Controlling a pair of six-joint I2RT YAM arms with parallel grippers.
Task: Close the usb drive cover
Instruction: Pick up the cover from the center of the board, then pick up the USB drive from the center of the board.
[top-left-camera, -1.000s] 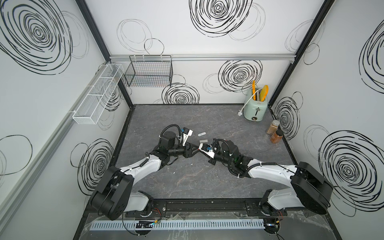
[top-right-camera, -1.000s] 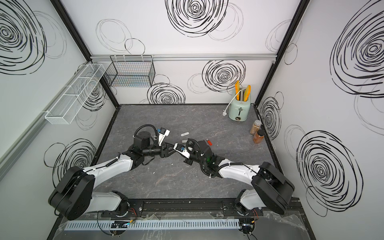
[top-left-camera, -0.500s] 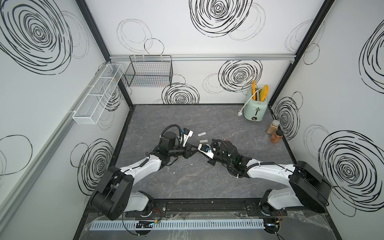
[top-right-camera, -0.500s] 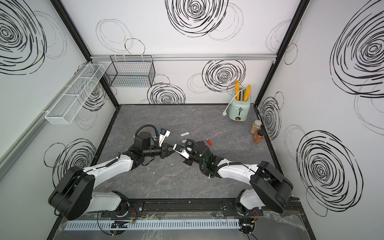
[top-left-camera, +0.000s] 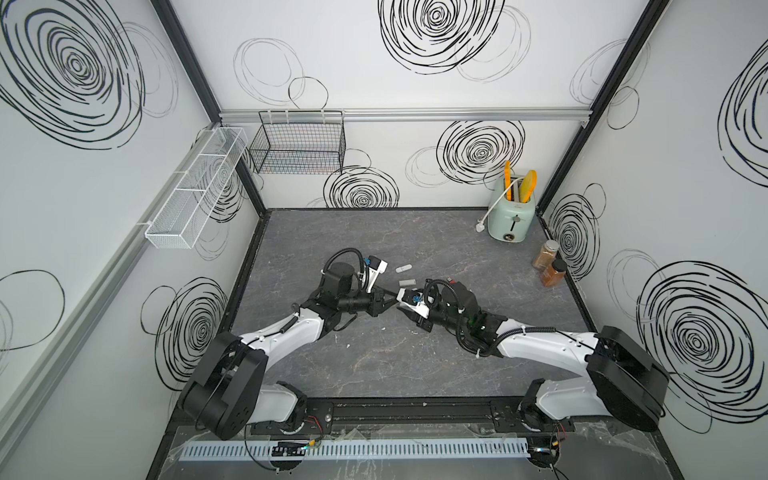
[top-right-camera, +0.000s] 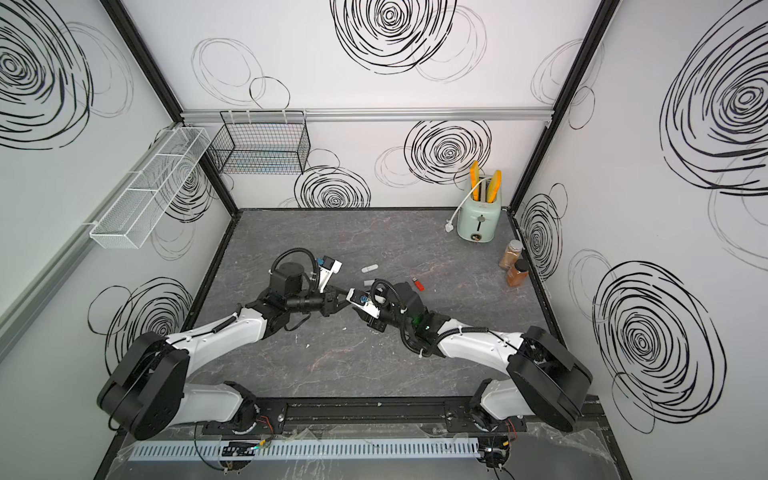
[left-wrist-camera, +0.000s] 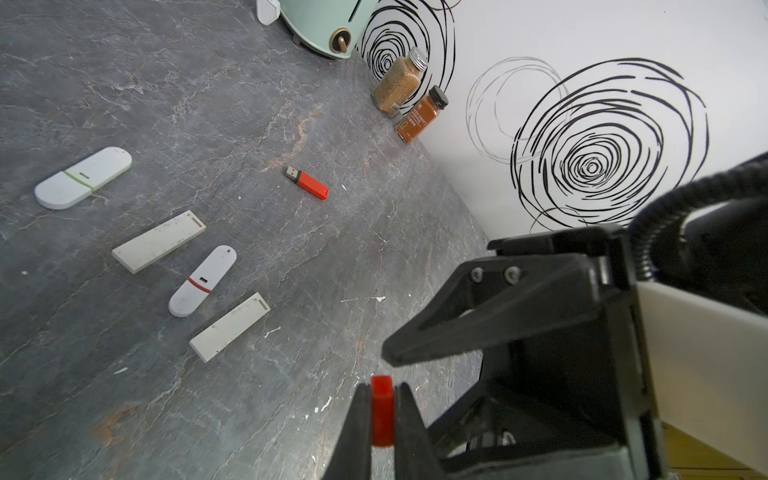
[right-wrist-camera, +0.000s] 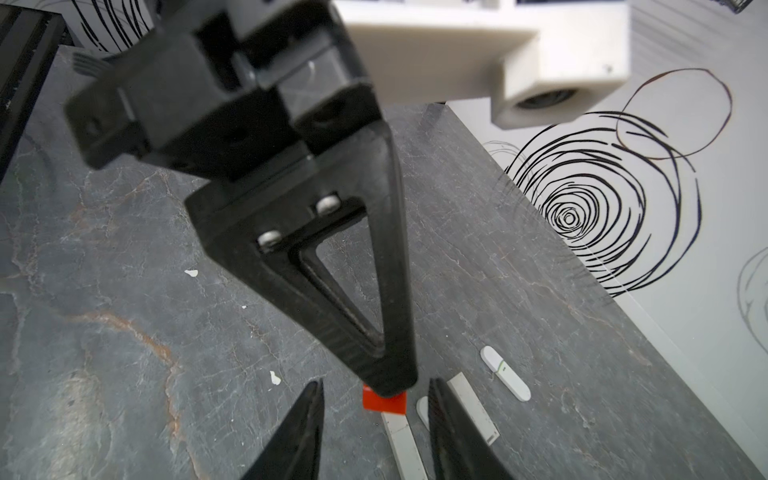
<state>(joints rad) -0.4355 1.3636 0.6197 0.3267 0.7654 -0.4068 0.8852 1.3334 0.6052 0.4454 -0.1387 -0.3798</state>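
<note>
Your booth had white walls (top-left-camera: 374, 104) scribbled with black spirals, black corner posts (top-left-camera: 187, 62) and a dark grey marbled tabletop (top-left-camera: 415, 365). A black wire basket (top-left-camera: 297, 147) and a white wire shelf (top-left-camera: 195, 187) hung on the walls. A mint toaster (top-left-camera: 511, 216) and two spice jars (top-left-camera: 545, 254) stood far right. Light was even.

white arms (top-left-camera: 286, 334), black joints (top-left-camera: 226, 388), ribbed cables (left-wrist-camera: 681, 197); left hand (left-wrist-camera: 381, 390) black, silver screws (right-wrist-camera: 269, 240).

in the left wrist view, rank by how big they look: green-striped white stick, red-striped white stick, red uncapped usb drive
green-striped white oval stick
red-striped white oval stick
red uncapped usb drive, clearly smallest
</note>
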